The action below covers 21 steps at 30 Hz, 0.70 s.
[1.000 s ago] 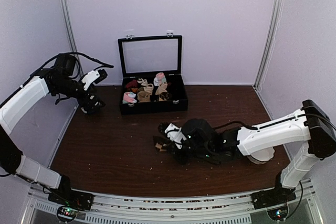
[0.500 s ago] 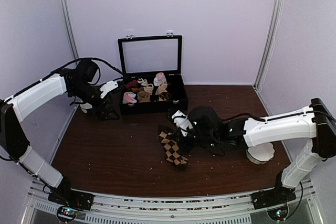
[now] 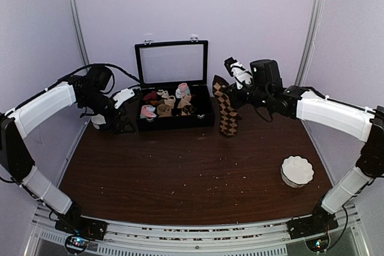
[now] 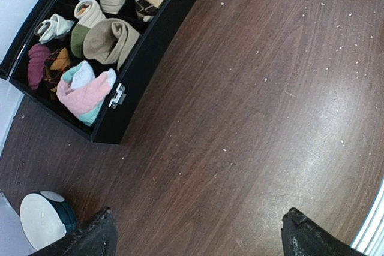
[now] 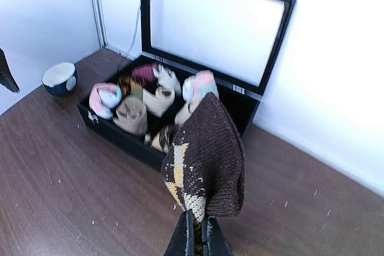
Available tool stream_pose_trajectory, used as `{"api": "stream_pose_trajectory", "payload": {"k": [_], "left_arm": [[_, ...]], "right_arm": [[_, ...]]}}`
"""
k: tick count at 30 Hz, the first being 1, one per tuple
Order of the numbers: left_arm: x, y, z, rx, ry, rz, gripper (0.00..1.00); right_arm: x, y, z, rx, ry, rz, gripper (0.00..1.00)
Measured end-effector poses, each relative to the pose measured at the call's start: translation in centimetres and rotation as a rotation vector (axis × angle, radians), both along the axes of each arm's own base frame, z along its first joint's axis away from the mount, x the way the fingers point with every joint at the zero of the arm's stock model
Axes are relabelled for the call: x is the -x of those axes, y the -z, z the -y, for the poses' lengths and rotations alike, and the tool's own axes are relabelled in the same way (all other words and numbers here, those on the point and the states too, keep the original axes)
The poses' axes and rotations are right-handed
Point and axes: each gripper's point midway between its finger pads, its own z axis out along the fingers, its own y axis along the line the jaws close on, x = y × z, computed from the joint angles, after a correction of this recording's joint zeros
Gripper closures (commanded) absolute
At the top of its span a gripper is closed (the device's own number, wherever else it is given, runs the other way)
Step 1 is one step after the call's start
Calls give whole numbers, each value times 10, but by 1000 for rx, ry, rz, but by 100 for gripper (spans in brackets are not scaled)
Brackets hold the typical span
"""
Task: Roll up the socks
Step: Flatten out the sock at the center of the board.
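The dark brown argyle socks [image 3: 226, 110] hang lengthwise from my right gripper [image 3: 231, 91], lifted at the back right beside the black box; their lower end is down near the table. In the right wrist view the gripper [image 5: 200, 232] is shut on the socks [image 5: 207, 160], whose brown toe end bulges above the jaws. My left gripper [image 3: 123, 125] is open and empty, low over the table left of the box; its two fingertips [image 4: 96, 238] stand wide apart over bare wood.
An open black box [image 3: 174, 119] of small sock rolls [image 4: 89, 91] stands at the back centre. A dark blue bowl [image 4: 45, 220] sits near the left gripper. A white fluted dish [image 3: 297, 171] lies at the right.
My right gripper has lifted the socks from the table's middle up and back toward the box's right side. The left arm has barely moved from half a second ago.
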Motion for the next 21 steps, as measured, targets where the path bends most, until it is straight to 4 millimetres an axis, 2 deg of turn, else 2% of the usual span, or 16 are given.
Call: {"api": "stream_pose_trajectory", "payload": {"k": [3, 5, 6, 7, 9, 10, 11, 12, 13, 15, 16, 17, 19, 20, 21], "left_arm": [[-4, -1, -3, -17, -22, 8, 2], [-7, -1, -5, -28, -36, 14, 2], [-7, -1, -6, -33, -42, 14, 2], [-8, 0, -8, -38, -47, 15, 2], [-9, 0, -9, -45, -54, 17, 2], [-9, 0, -10, -49, -56, 18, 2], [-9, 0, -10, -52, -58, 20, 2], [-10, 0, -11, -56, -60, 22, 2], [-11, 0, -12, -62, -62, 23, 2], [-12, -2, -14, -77, -65, 29, 2], [-13, -3, -15, -83, -67, 33, 2], [-14, -4, -15, -85, -67, 37, 2], [-15, -6, -15, -88, -64, 41, 2], [-14, -5, -15, -90, -62, 40, 2], [-14, -5, -15, -90, -61, 38, 2]], "right_arm": [[-5, -29, -8, 19, -28, 73, 100], [-3, -32, -14, 44, -52, 91, 100], [0, -25, -19, 65, -68, 86, 100], [6, -14, -26, 84, -89, 75, 100], [23, 20, -43, 133, -143, 29, 100], [39, 49, -55, 171, -181, -10, 100], [50, 69, -63, 198, -208, -40, 100], [71, 105, -76, 245, -249, -88, 100], [92, 136, -86, 285, -290, -136, 96], [130, 188, -97, 355, -355, -219, 67], [152, 211, -101, 388, -391, -259, 56], [169, 227, -104, 415, -420, -287, 45], [196, 244, -109, 436, -463, -332, 12], [205, 245, -113, 432, -482, -345, 1], [208, 242, -116, 411, -488, -355, 0]]}}
